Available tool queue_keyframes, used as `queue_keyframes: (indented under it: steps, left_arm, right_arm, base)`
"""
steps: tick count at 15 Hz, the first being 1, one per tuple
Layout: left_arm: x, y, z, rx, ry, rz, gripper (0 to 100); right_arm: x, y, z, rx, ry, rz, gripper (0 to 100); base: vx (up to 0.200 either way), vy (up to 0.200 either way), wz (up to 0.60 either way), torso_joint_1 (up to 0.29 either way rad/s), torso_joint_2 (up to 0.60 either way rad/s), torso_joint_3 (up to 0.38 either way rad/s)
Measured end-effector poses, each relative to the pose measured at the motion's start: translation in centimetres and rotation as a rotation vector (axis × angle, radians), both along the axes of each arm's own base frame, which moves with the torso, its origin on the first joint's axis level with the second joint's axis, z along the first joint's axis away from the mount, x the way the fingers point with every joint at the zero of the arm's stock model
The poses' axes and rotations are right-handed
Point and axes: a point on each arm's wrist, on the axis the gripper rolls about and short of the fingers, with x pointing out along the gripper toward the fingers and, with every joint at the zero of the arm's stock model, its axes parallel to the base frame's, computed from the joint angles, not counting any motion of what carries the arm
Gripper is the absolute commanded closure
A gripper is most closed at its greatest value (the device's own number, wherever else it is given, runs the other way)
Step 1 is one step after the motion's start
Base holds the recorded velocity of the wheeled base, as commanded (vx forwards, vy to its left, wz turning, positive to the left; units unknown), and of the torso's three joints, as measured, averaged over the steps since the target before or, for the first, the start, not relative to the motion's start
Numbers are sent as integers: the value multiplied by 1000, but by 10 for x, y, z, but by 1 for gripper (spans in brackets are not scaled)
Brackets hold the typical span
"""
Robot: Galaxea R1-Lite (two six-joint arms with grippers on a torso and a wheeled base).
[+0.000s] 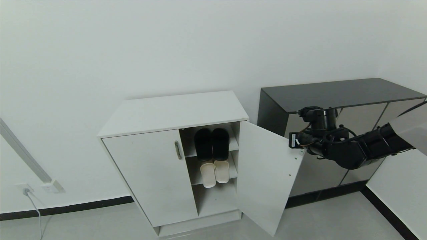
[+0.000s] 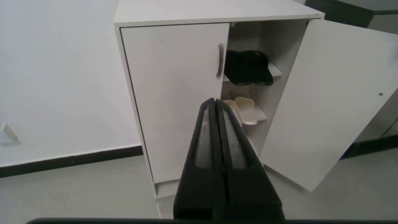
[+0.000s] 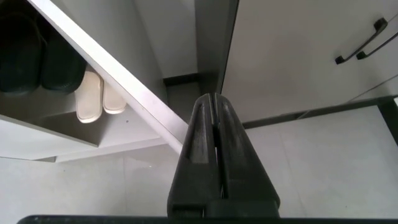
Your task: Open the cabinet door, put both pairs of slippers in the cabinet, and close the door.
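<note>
Right gripper (image 3: 215,102): fingers pressed together, holding nothing, tip at the free edge of the cabinet's open right door (image 1: 267,173); contact not certain. Left gripper (image 2: 215,106): also closed and empty, in front of the cabinet (image 1: 173,113), well apart from it. Black slippers (image 1: 211,143) sit on the cabinet's upper shelf (image 1: 234,142), cream slippers (image 1: 214,172) on the shelf below (image 1: 233,171). Left door (image 1: 150,176) shut. Judgement: opening and both placements done; only swinging the right door shut remains.
</note>
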Motion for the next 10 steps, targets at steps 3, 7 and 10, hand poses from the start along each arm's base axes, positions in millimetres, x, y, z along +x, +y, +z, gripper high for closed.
queue_keyframes:
  steps: [3,7,10]
  left_arm:
    - [0,0,0,0,0,0,100]
    - [0,0,0,1,0,-1,100]
    - [0,0,0,0,0,-1,100]
  right_arm:
    - [-2,0,-4,-4,13,0,100]
    - [-13,11,-9,-12,30,27,100]
    - [-40,38,-7,-17,37,115,100]
  base:
    - [0,0,0,0,0,0]
    - [0,0,0,0,0,0]
    - [0,0,0,0,0,0]
